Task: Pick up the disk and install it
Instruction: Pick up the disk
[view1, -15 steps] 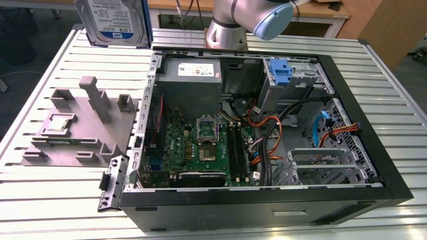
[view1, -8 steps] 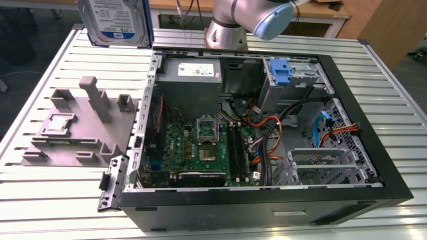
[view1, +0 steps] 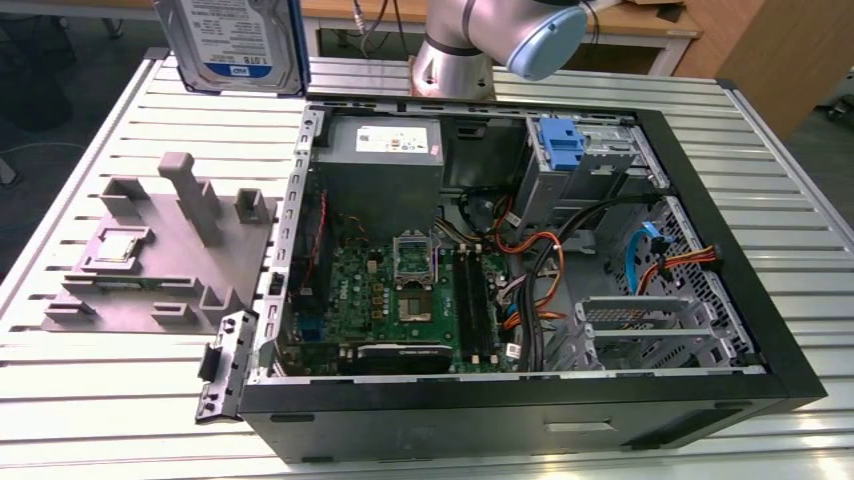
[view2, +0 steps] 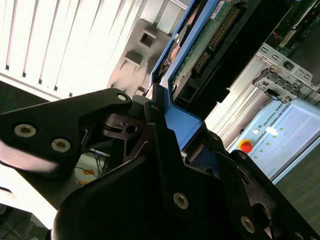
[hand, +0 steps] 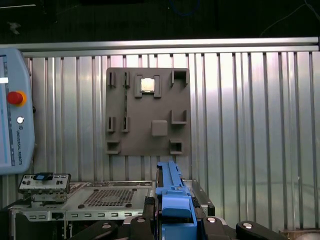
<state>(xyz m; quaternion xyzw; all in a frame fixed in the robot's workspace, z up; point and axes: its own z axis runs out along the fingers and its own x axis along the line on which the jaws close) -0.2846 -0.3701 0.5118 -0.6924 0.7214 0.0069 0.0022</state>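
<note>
The disk (view1: 234, 40) hangs high above the table's far corner on the exterior view's left, its white-and-blue label facing the camera and its blue bracket along one edge. In the second wrist view its green circuit-board side (view2: 215, 35) and blue bracket show, with my gripper (view2: 182, 127) shut on the bracket between black fingers (view2: 155, 120). In the first wrist view the disk (hand: 172, 192) appears edge-on as a blue strip, clamped in my gripper (hand: 172, 215). It is held off to the side of the open computer case (view1: 534, 410), outside it.
A grey fixture plate (view1: 147, 270) with pegs and a small chip lies on the slatted table (view1: 120, 400) beside the case. Inside the case are a power-supply box (view1: 380, 150), a blue latch (view1: 563, 150), cables and a metal drive cage (view1: 641, 325). A pendant (hand: 15, 130) hangs nearby.
</note>
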